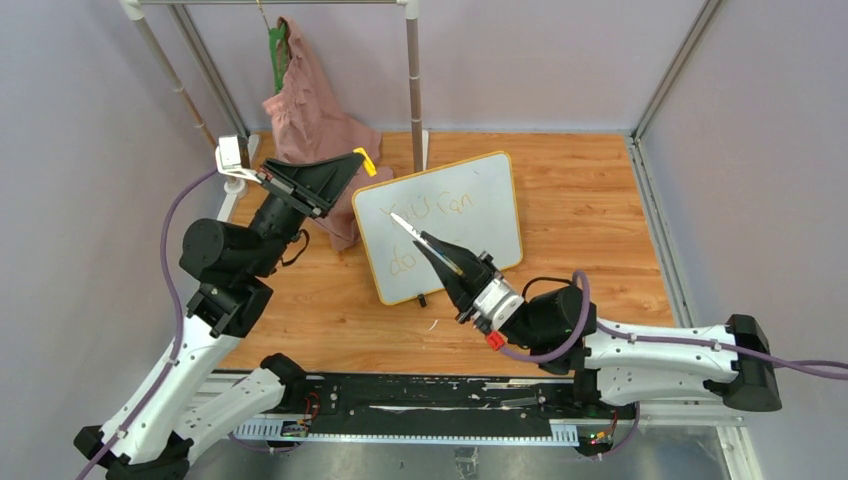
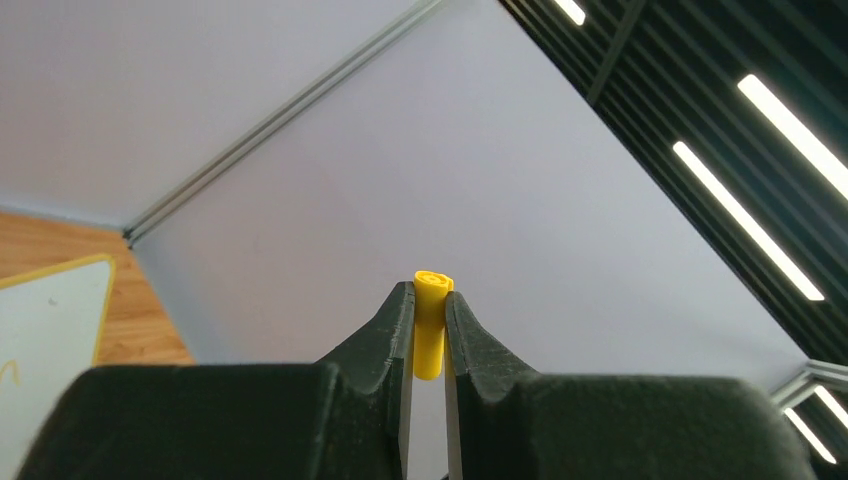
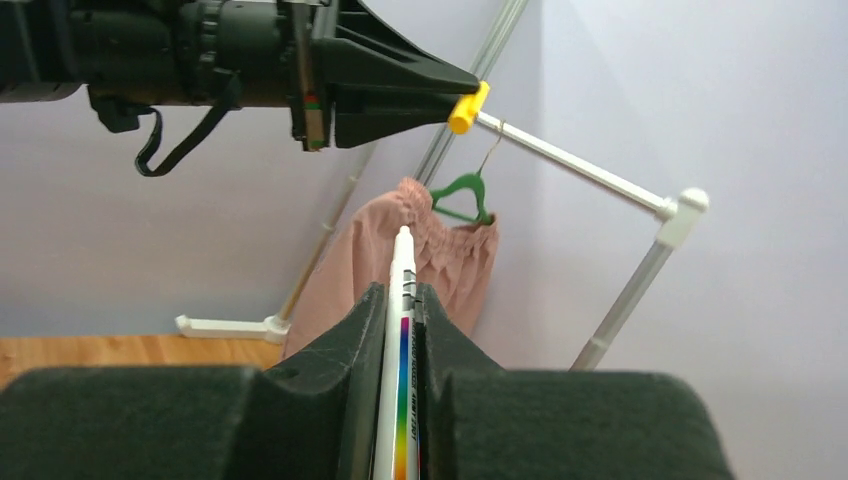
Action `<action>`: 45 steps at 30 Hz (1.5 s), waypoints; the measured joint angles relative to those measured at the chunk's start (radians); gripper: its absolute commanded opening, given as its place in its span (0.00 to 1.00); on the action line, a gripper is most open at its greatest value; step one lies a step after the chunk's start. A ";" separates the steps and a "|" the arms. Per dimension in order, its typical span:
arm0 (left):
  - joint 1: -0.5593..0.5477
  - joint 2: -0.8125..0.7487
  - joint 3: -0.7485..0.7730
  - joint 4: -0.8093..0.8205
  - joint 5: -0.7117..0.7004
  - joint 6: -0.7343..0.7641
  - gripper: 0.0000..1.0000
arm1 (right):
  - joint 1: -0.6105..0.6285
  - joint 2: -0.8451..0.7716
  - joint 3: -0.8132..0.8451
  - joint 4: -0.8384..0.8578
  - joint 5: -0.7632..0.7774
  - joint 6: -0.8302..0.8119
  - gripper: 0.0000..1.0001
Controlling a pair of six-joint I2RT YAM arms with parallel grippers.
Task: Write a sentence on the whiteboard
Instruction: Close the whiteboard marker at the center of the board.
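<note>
**Q:** Top view?
**A:** I log the whiteboard (image 1: 470, 235) at centre frame on the wooden table (image 1: 590, 220), with the sentence (image 1: 445, 207) in two orange lines across it. My right gripper (image 1: 426, 242) is clamped on a marker (image 1: 405, 224), its tip over the board's left part. My left gripper (image 1: 358, 158), at the board's upper left, pinches a yellow cap (image 1: 366, 161).
**Q:** Left wrist?
**A:** Fingers closed on the cap, centre frame. Board corner at lower left.
**Q:** Right wrist?
**A:** Fingers grip the marker barrel at bottom centre. A pink garment (image 3: 450, 255) hangs behind it.
</note>
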 measured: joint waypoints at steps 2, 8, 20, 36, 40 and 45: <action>0.000 0.011 0.031 0.011 0.000 -0.004 0.00 | 0.039 0.034 0.014 0.046 -0.001 -0.092 0.00; 0.000 0.029 0.092 0.040 0.006 -0.011 0.00 | 0.122 0.142 0.061 0.205 0.007 -0.337 0.00; 0.000 0.005 0.093 0.055 0.006 -0.040 0.00 | 0.154 0.203 0.098 0.443 0.059 -0.370 0.00; 0.000 -0.031 0.082 0.105 0.005 -0.053 0.00 | 0.097 0.199 0.161 0.499 0.084 0.068 0.00; 0.000 -0.037 0.078 0.111 0.005 -0.053 0.00 | 0.081 0.195 0.171 0.489 0.084 0.158 0.00; 0.000 -0.037 0.078 0.122 0.005 -0.053 0.00 | 0.080 0.211 0.213 0.459 0.057 0.224 0.00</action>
